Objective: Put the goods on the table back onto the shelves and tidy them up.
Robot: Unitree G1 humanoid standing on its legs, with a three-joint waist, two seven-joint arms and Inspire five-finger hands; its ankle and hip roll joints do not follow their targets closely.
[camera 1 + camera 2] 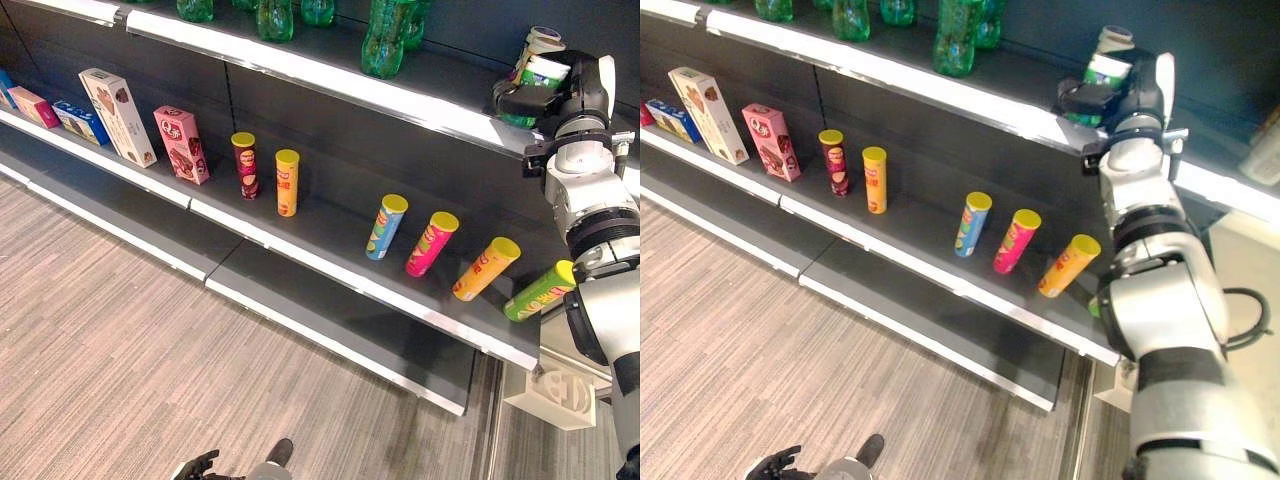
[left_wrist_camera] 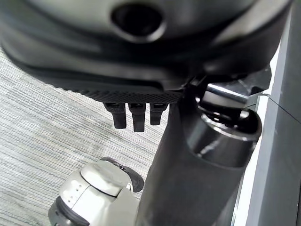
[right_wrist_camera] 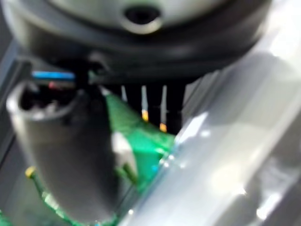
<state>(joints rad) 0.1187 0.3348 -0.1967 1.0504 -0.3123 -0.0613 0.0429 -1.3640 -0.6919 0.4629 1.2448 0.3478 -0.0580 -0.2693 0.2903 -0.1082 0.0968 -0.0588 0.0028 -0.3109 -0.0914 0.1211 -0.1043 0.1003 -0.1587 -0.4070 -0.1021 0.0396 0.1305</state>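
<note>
Green-labelled bottle [image 1: 540, 72] sits in the curled right hand [image 1: 535, 100] at the upper shelf [image 1: 330, 80], not yet released. Cans [image 1: 432, 243] below stand upright, needing no straightening.

Silver-grey jointed right arm [image 1: 1160, 300], black bands, dark right hand [image 1: 1110, 95].

The middle shelf [image 1: 330, 235] has a wide bare gap at frame centre, between the upright orange can [image 1: 287, 182] and the upright blue can [image 1: 385, 227]. To the right, the pink can [image 1: 431, 243], orange upright can [image 1: 486, 268] and green can [image 1: 540, 291] crowd it. Green bottles [image 1: 385, 40] line the upper shelf [image 1: 330, 80] at the top.
</note>
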